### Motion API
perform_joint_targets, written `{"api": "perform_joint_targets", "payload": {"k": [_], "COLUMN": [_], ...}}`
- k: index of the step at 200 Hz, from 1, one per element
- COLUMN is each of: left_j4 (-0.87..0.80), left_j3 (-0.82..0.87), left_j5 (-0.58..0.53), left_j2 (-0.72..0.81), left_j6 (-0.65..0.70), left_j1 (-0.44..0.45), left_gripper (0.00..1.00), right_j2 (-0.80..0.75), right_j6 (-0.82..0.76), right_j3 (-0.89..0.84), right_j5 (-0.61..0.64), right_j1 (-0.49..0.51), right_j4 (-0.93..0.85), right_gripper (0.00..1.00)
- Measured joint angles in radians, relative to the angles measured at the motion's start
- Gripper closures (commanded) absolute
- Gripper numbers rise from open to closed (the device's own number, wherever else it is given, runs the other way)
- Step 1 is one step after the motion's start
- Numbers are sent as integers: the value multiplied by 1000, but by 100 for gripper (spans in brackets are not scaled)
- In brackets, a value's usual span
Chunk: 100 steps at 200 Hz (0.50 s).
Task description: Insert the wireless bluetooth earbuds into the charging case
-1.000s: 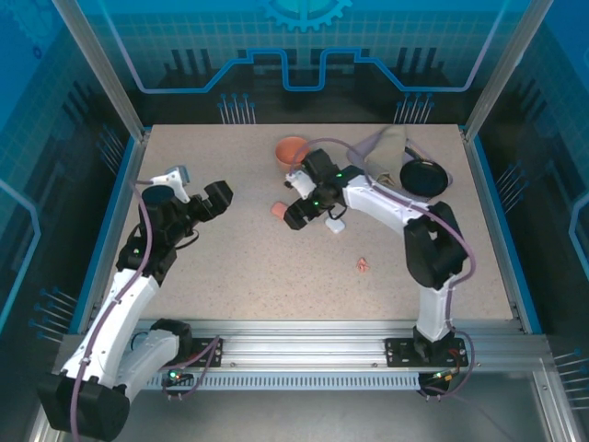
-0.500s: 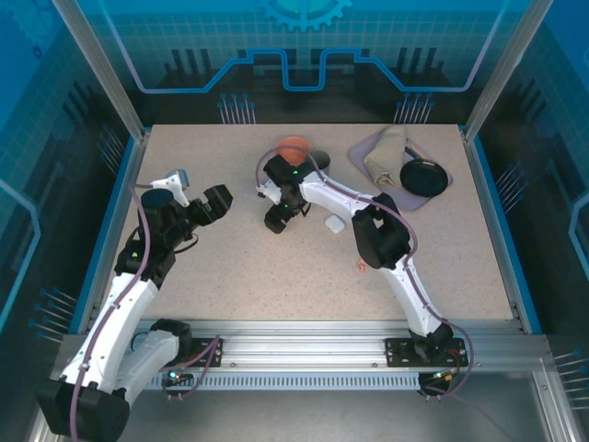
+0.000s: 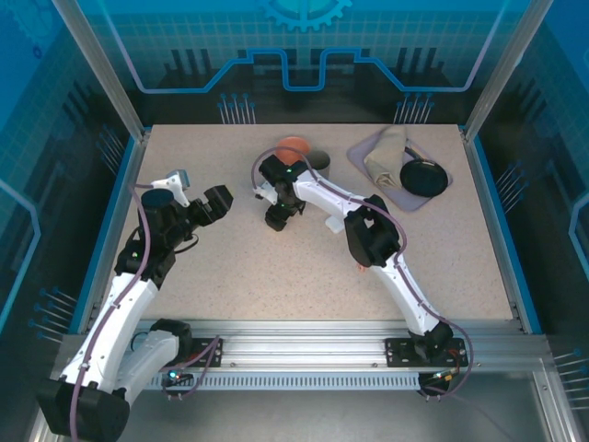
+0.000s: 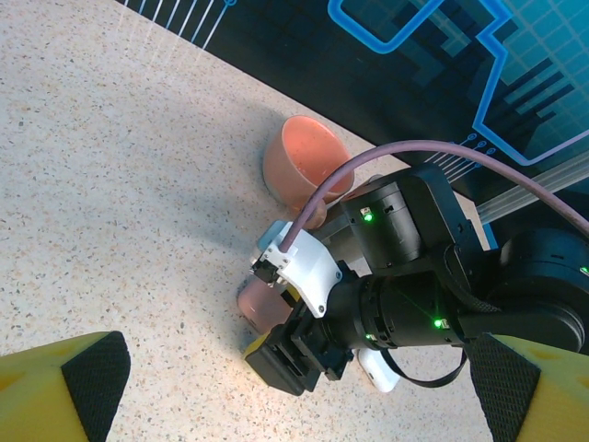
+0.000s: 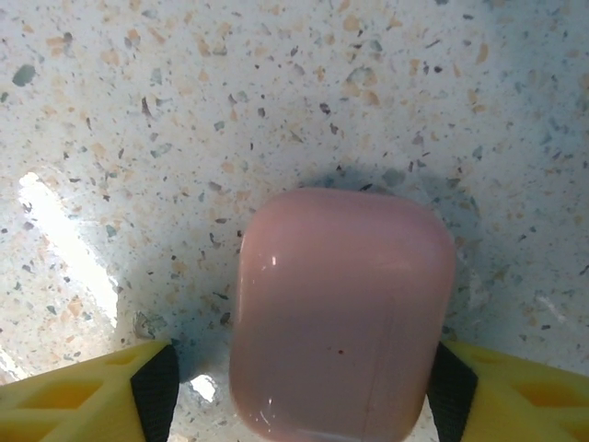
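Charging case, pink, pebble-shaped, closed: flat on the speckled table, left of centre, near a salmon cup.
Right gripper: set low over the pink case, jaws astride it and not clamped. One pad is at the case's edge; a strip of bare table shows between the other pad and the case.
White case: on the table just beside the right gripper.
Left gripper: jaws spread wide, nothing between them, well apart from the pink case.
Far right corner: black round dish and rolled beige cloth on a grey mat.
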<state>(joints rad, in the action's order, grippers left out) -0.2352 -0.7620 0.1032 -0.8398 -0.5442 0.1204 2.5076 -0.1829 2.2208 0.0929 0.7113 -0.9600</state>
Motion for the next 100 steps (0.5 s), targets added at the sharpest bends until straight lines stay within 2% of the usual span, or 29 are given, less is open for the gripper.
{"api": "perform_joint_targets", "payload": {"k": [100], "left_j4": [0], "left_j3": [0], "left_j5": [11], "left_j2": [-5], "left_j6": [0], "left_j1": [0], "left_gripper": [1], "right_j2": [30], "right_j6": [-2], "right_j3": [53], "right_j5": [-17], "right_j1": [0], "right_j4": [-25], "right_gripper": [50]}}
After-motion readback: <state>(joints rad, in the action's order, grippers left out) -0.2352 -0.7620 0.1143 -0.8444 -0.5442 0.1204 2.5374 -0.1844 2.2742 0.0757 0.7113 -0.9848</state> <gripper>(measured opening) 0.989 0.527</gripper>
